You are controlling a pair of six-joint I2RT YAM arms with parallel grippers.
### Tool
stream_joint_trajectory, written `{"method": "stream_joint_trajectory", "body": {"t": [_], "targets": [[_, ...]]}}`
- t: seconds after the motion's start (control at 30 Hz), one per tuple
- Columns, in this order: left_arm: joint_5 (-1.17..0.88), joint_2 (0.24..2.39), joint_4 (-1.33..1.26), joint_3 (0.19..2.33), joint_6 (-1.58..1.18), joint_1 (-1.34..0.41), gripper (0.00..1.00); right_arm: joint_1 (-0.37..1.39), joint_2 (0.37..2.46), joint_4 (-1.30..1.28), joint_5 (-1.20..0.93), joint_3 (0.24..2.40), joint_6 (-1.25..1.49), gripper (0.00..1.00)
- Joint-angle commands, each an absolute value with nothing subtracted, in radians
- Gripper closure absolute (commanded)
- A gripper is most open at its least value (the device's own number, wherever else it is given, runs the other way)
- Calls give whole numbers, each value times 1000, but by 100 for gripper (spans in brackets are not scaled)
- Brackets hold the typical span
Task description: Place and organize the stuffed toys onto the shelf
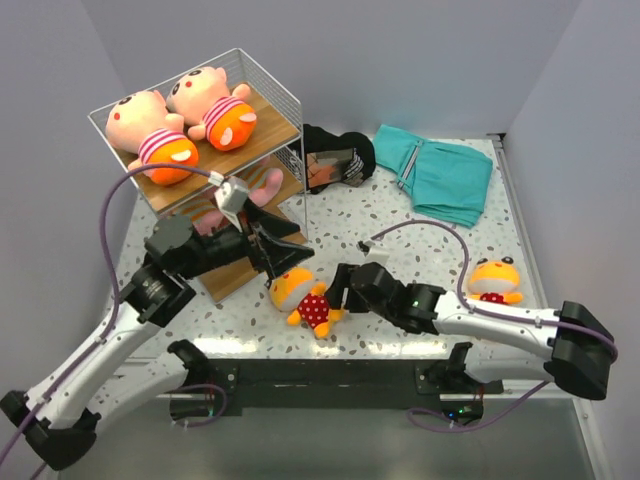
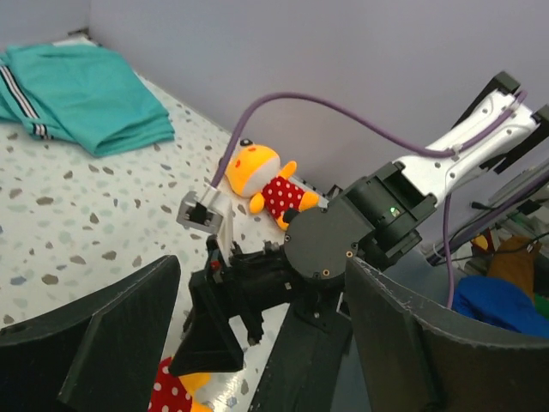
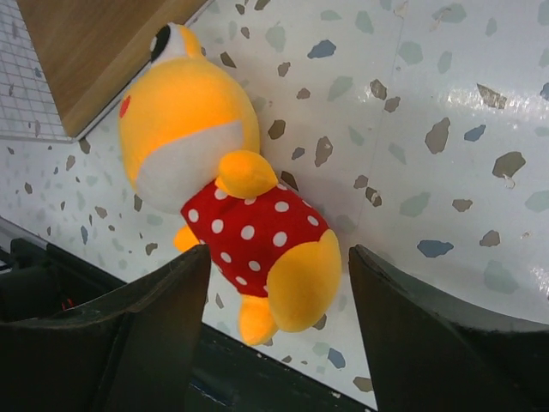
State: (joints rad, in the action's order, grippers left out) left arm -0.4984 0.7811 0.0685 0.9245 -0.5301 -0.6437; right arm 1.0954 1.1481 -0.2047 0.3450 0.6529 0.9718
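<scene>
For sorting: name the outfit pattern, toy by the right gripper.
Toy: red with white dots; right wrist view.

6 o'clock toy: orange-yellow head, red outfit, white polka dots. 3 o'clock toy: orange-yellow head, red outfit. 10 o'clock toy, 11 o'clock toy: pink heads, pink-white stripes, orange shorts. 2 o'clock cloth: teal.

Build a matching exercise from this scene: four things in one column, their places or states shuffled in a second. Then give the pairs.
Column one:
1. pink striped toys
2. teal cloth
3. black bundle
4. right gripper

Column two:
A. back right of the table
B. open, at the near polka-dot toy
C. top board of the shelf
D. just right of the shelf

Pairs: 1-C, 2-A, 3-D, 4-B
</scene>
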Motion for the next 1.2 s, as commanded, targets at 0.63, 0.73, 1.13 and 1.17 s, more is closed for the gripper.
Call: {"method": "stream_joint_trajectory", "body": {"t": [0.63, 0.73, 1.13, 1.17], "targets": [[-397, 620, -48, 719, -399, -785, 15, 1092, 1324, 256, 149, 650, 948, 100], [-403, 598, -41, 718, -408, -785, 15, 1092, 1364, 305, 118, 695, 946, 100], [-416, 486, -43, 726, -420, -785, 13, 1092, 1480, 555, 49, 730, 1031, 100], [-423, 486, -44, 726, -425, -784, 13, 1092, 1480, 569, 48, 729, 1031, 100]]}}
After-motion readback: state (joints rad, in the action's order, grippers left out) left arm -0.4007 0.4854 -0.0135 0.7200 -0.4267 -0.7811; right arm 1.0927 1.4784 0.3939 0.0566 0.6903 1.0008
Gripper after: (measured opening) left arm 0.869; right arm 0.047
